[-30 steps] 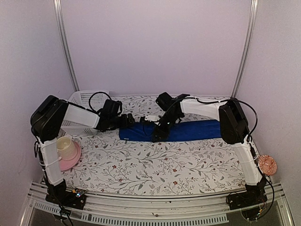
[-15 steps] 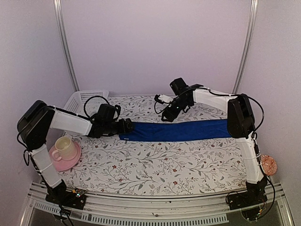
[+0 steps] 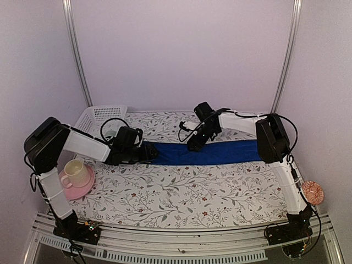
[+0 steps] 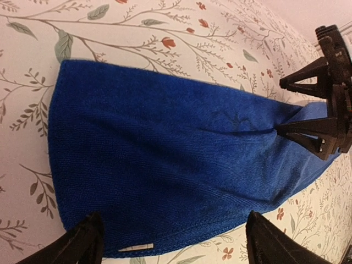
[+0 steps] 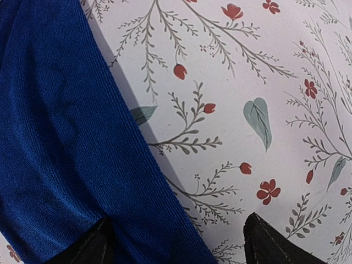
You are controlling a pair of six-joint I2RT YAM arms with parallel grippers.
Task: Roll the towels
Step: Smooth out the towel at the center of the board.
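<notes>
The left gripper point(image 4: 176, 245) has its jaws wide apart over the left end of the long royal-blue cloth towel point(image 4: 165, 159), gripping nothing. The right gripper point(image 5: 181, 247) is also spread and empty, with one finger over the towel's far edge and the other over the floral table cover point(image 5: 264, 82). The towel lies flat and unrolled in a strip across the table's middle, puckered slightly at the right gripper's fingertip.
</notes>
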